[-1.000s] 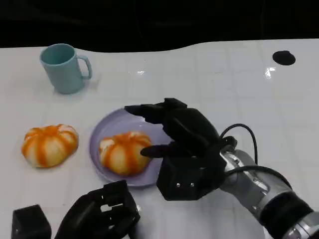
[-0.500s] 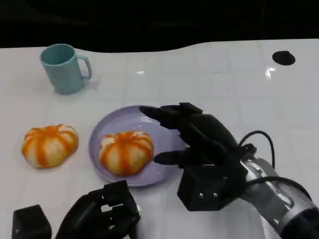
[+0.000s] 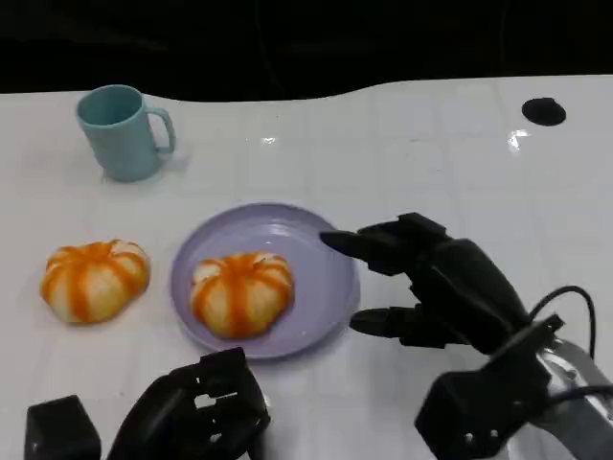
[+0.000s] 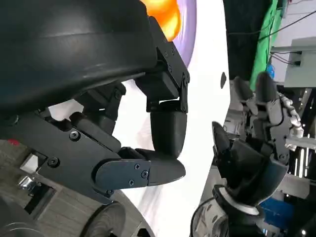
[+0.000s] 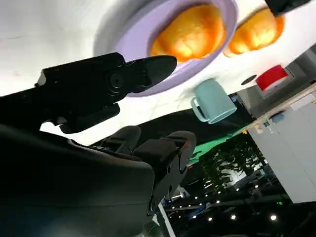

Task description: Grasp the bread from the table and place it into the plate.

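White table [image 3: 431, 144], bread on the plate.
One bread [image 3: 240, 292] sits on the purple plate [image 3: 326, 278] at frame centre; the right hand [image 3: 431, 287], spread and empty, hangs beside its rim. Left hand [image 3: 196, 412], lower left, is curled, holding nothing.

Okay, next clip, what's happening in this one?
One orange-striped bread roll already lies on the purple plate, and nothing is holding it. The right hand hovers beside the plate's right edge, fingers apart and empty, so the placing looks done. The left hand sits low at the near edge of the table with its fingers curled, holding nothing. A second bread roll lies on the table left of the plate, with a teal mug behind it.
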Robot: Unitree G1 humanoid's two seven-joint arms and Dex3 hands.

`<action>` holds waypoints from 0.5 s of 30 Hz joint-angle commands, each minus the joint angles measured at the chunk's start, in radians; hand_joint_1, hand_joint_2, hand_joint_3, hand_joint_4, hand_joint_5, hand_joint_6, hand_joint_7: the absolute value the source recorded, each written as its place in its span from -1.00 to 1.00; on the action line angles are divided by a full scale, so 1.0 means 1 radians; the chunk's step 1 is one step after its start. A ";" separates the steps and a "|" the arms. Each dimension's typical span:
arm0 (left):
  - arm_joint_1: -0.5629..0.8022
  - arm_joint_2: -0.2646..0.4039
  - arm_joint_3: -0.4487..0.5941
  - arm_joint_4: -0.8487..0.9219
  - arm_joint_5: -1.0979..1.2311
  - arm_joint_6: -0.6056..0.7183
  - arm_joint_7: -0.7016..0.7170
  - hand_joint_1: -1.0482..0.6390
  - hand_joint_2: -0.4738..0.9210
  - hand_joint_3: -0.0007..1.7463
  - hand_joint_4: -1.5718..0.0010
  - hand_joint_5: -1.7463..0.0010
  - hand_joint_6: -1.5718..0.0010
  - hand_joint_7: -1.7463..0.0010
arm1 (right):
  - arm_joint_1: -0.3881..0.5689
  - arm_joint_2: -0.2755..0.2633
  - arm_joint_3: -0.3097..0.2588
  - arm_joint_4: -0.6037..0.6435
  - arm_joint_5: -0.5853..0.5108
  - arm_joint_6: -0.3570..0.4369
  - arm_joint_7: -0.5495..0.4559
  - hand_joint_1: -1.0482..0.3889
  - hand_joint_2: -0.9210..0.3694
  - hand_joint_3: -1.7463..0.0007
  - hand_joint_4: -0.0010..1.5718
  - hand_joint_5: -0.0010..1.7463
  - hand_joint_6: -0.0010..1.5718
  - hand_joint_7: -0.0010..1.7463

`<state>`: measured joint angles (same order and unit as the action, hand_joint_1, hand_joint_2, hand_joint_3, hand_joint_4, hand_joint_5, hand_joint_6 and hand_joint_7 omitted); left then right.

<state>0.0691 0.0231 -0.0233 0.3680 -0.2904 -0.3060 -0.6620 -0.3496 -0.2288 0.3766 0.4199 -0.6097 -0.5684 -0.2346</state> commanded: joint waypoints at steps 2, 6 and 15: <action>0.004 0.009 0.006 -0.006 -0.003 0.009 0.005 -0.42 0.64 -0.24 -0.01 -1.00 0.02 -0.62 | 0.060 -0.061 -0.063 -0.028 0.011 -0.060 -0.054 0.01 -1.00 0.94 -0.33 -0.03 -0.07 -0.78; 0.002 0.008 0.006 -0.006 -0.005 0.014 0.004 -0.43 0.63 -0.24 -0.01 -1.00 0.02 -0.62 | 0.098 -0.081 -0.097 -0.031 0.020 -0.088 -0.078 0.12 -1.00 0.93 -0.18 0.08 0.09 -0.72; 0.000 0.006 0.005 -0.001 -0.003 0.010 0.005 -0.43 0.64 -0.24 0.00 -1.00 0.03 -0.61 | 0.179 -0.115 -0.158 -0.072 0.014 -0.107 -0.098 0.28 -0.57 0.19 0.11 0.62 0.20 -0.17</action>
<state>0.0683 0.0213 -0.0245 0.3673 -0.2923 -0.2957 -0.6620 -0.1936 -0.3189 0.2412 0.3747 -0.5943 -0.6722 -0.3212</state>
